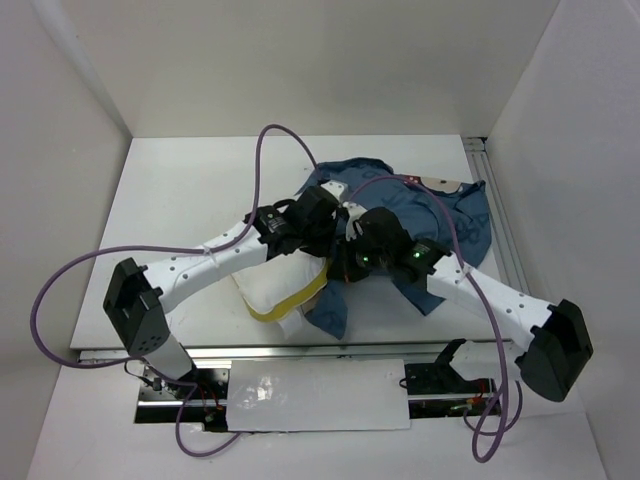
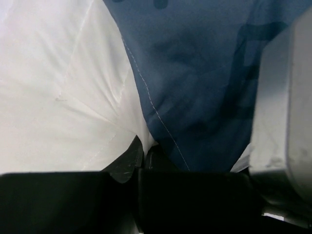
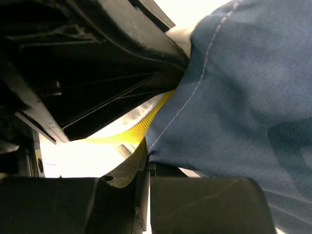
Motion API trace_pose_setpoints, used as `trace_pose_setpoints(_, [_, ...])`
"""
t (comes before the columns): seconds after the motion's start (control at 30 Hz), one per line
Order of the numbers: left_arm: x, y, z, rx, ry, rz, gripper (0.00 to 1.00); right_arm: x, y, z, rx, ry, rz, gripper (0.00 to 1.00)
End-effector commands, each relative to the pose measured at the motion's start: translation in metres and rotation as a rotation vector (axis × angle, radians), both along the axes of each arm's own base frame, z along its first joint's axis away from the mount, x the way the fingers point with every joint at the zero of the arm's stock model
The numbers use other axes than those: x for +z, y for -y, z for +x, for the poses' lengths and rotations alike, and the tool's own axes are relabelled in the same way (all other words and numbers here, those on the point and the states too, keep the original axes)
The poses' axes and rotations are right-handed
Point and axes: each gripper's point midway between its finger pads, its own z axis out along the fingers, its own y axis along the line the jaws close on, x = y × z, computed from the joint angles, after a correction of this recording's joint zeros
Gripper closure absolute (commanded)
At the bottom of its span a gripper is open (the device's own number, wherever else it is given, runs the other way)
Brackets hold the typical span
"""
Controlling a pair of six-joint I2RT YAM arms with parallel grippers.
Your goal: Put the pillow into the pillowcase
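Note:
The white pillow (image 1: 268, 292) with its yellow edge (image 1: 292, 298) lies at the table's near middle. The blue pillowcase (image 1: 450, 222) lies bunched to its right and behind. Both grippers meet where they join. My left gripper (image 1: 328, 208) is shut; in the left wrist view (image 2: 145, 150) white pillow fabric (image 2: 63, 97) runs into its jaws, with the pillowcase hem (image 2: 195, 73) lying right against it. My right gripper (image 1: 352, 258) is shut on the pillowcase hem (image 3: 234, 97) in the right wrist view (image 3: 148, 163), beside the pillow's yellow edge (image 3: 139, 130).
The left arm's black gripper body (image 3: 87, 73) fills the upper left of the right wrist view. A pale grey arm part (image 2: 287, 97) stands close on the right of the left wrist view. A metal rail (image 1: 500, 215) borders the table's right edge. Purple cables loop over both arms.

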Motion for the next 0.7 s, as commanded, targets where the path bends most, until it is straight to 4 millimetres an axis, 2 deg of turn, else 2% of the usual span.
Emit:
trace_pose_setpoints(0.0, [0.027, 0.028, 0.053, 0.148, 0.108, -0.229, 1.0, 0.095, -0.037, -0.087, 0.569, 0.333, 0.315, 1.0])
trace_pose_setpoints(0.03, [0.019, 0.025, 0.045, 0.136, 0.087, -0.222, 1.0, 0.094, -0.035, -0.077, 0.514, 0.351, 0.285, 0.99])
trace_pose_setpoints(0.1, [0.013, 0.022, 0.034, 0.109, 0.057, -0.226, 0.97, 0.071, -0.025, -0.07, 0.452, 0.298, 0.209, 0.9])
trace_pose_setpoints(0.13, [0.004, 0.017, 0.024, 0.096, 0.032, -0.218, 0.89, 0.058, -0.023, -0.063, 0.401, 0.274, 0.166, 0.87])
trace_pose_setpoints(0.2, [-0.007, 0.013, 0.008, 0.037, -0.002, -0.204, 0.66, 0.031, -0.012, -0.064, 0.373, 0.206, 0.08, 0.66])
trace_pose_setpoints(0.23, [-0.014, 0.014, -0.006, -0.012, -0.046, -0.21, 0.52, 0.025, -0.008, -0.062, 0.344, 0.187, 0.053, 0.59])
trace_pose_setpoints(0.3, [-0.027, 0.002, -0.026, -0.047, -0.086, -0.199, 0.47, 0.011, 0.009, -0.054, 0.255, 0.156, -0.046, 0.48])
trace_pose_setpoints(0.33, [-0.034, -0.002, -0.039, -0.063, -0.116, -0.183, 0.45, 0.01, 0.015, -0.05, 0.211, 0.144, -0.077, 0.46])
trace_pose_setpoints(0.37, [-0.046, -0.013, -0.049, -0.058, -0.145, -0.154, 0.44, 0.016, 0.027, -0.038, 0.119, 0.181, -0.121, 0.43])
trace_pose_setpoints(0.4, [-0.04, -0.022, -0.052, -0.026, -0.132, -0.155, 0.42, 0.023, 0.038, -0.035, 0.07, 0.184, -0.155, 0.38])
trace_pose_setpoints(0.43, [-0.043, -0.035, -0.054, 0.025, -0.136, -0.122, 0.42, 0.03, 0.052, -0.024, -0.025, 0.216, -0.189, 0.35])
trace_pose_setpoints(0.5, [-0.043, -0.051, -0.057, 0.077, -0.132, -0.09, 0.38, 0.038, 0.067, -0.016, -0.111, 0.236, -0.233, 0.29])
trace_pose_setpoints(0.53, [-0.035, -0.057, -0.056, 0.106, -0.115, -0.086, 0.36, 0.051, 0.071, -0.009, -0.161, 0.264, -0.231, 0.27])
trace_pose_setpoints(0.6, [-0.023, -0.072, -0.05, 0.184, -0.078, -0.045, 0.34, 0.065, 0.084, 0.009, -0.285, 0.321, -0.257, 0.23])
trace_pose_setpoints(0.63, [-0.015, -0.076, -0.047, 0.21, -0.058, -0.045, 0.26, 0.073, 0.084, 0.019, -0.325, 0.351, -0.255, 0.22])
trace_pose_setpoints(0.67, [-0.003, -0.085, -0.035, 0.261, -0.005, -0.031, 0.17, 0.07, 0.089, 0.033, -0.385, 0.372, -0.295, 0.2])
